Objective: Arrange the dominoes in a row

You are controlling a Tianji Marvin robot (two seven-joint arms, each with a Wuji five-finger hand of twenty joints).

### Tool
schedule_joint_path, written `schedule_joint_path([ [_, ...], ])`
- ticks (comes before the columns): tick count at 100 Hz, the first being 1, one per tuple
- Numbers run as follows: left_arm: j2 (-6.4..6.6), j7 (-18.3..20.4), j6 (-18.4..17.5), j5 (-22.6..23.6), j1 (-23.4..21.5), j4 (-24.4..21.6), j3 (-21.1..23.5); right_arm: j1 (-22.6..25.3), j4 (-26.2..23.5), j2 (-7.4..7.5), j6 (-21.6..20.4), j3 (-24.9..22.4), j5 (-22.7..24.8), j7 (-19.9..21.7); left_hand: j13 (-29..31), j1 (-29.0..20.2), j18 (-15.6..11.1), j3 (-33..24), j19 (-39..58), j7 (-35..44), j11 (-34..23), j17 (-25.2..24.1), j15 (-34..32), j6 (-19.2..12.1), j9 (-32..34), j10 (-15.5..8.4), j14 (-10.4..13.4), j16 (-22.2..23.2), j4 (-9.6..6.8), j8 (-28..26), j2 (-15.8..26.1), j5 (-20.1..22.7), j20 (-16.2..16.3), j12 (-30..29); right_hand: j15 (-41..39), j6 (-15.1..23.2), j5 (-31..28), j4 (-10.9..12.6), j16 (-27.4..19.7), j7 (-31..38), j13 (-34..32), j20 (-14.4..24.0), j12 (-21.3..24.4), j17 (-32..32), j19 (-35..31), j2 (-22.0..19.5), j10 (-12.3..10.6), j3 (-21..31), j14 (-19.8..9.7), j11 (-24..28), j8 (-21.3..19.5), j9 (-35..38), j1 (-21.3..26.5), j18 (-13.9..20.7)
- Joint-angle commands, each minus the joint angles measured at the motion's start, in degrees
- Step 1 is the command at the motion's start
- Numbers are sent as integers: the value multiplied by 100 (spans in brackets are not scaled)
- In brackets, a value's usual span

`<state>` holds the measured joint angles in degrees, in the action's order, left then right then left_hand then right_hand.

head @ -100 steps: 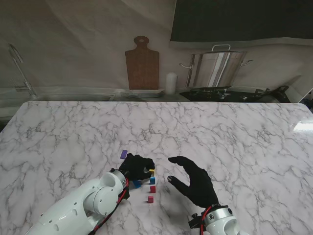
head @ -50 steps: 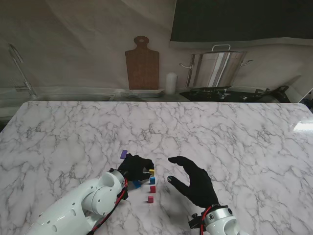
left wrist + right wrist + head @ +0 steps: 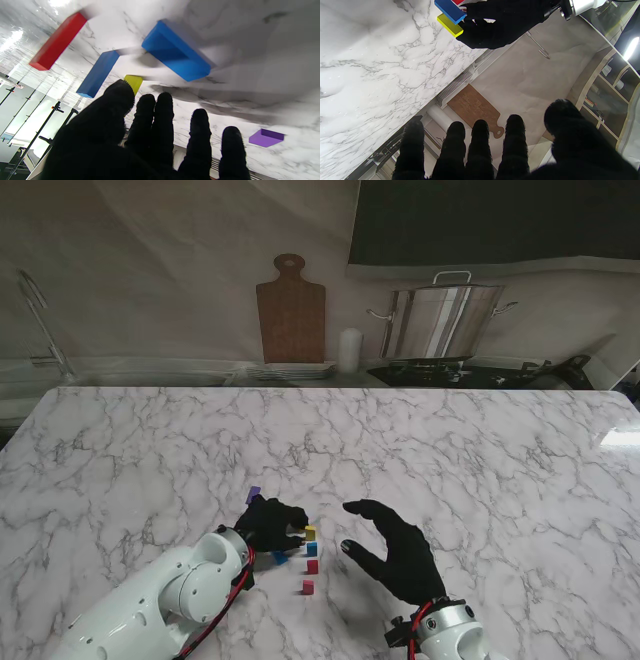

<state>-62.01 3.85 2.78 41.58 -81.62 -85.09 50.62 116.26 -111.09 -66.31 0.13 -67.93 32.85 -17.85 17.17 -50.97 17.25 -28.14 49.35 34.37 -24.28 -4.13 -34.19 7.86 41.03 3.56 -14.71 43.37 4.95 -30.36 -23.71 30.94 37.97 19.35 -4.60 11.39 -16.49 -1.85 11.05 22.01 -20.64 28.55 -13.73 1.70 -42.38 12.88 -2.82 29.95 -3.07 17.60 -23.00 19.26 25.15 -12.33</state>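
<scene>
The left hand has drawn back slightly from the yellow domino, its fingers now loose and holding nothing. The right hand hovers spread and empty, unchanged. Yellow, blue and red dominoes stand in a row on the table between the hands.

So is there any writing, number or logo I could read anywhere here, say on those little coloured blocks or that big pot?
None that can be read.
The coloured blocks, such as the yellow block and the blue block, have plain faces.
The pot and the cutting board show no label.
</scene>
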Motion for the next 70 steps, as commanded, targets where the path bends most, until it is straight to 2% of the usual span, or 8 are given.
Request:
schedule_joint_path([
  [1,51,133,-39,52,-74,-35,32,21,-3,3,25,14,18,11,-130,126,-34,-168,-100,-82,45,-132,43,173,-156,145,-117,-25,-166,-64,141,-55,128,12,-113,78,12,59,47,38,-122,57,-36,8,-91,105,-16,93,1,82,-25,40,-87,-25],
  [9,74,187,-77,116,-137,-99,119,21,-2,2,22,17,21,5,-188,217,-34,-229,-203,-174,6,-129,63,190,-249,137,-121,-22,-233,-19,178,-84,102,64,-111,87,10,59,46,38,-117,57,-37,8,-90,100,-13,98,0,84,-26,44,-91,-20],
  [28,136,307,-240,358,-300,-261,353,23,-2,1,18,18,24,-2,-464,281,-56,-147,-525,-309,-346,-125,19,104,-736,143,-107,77,-234,8,225,-208,82,577,-111,89,7,59,46,39,-119,58,-37,9,-91,102,-15,101,-3,84,-27,44,-92,-24],
  [34,156,348,-308,441,-345,-297,422,25,-2,1,15,17,26,-4,-525,300,-61,-114,-581,-322,-330,-140,37,3,-822,164,-115,78,-231,5,255,-221,81,617,-110,84,7,58,46,40,-117,58,-37,11,-93,103,-17,101,-1,84,-27,43,-92,-21],
  [50,220,456,-646,683,-443,-326,607,38,-12,-2,13,5,26,-18,-749,229,-74,58,-928,-384,-98,-138,163,-622,-1169,240,-126,46,-243,18,295,-196,107,663,-113,83,9,58,47,39,-123,58,-37,14,-93,106,-10,104,-2,85,-27,42,-87,-23],
  [70,302,634,-1172,916,-513,-301,816,46,-21,-2,17,-6,20,-15,-977,107,-112,-12,-1194,-694,172,-138,376,-796,-1656,270,-97,-63,-254,211,262,-350,134,602,-113,81,5,58,46,43,-123,58,-36,16,-94,113,-19,113,4,84,-28,43,-83,-22],
])
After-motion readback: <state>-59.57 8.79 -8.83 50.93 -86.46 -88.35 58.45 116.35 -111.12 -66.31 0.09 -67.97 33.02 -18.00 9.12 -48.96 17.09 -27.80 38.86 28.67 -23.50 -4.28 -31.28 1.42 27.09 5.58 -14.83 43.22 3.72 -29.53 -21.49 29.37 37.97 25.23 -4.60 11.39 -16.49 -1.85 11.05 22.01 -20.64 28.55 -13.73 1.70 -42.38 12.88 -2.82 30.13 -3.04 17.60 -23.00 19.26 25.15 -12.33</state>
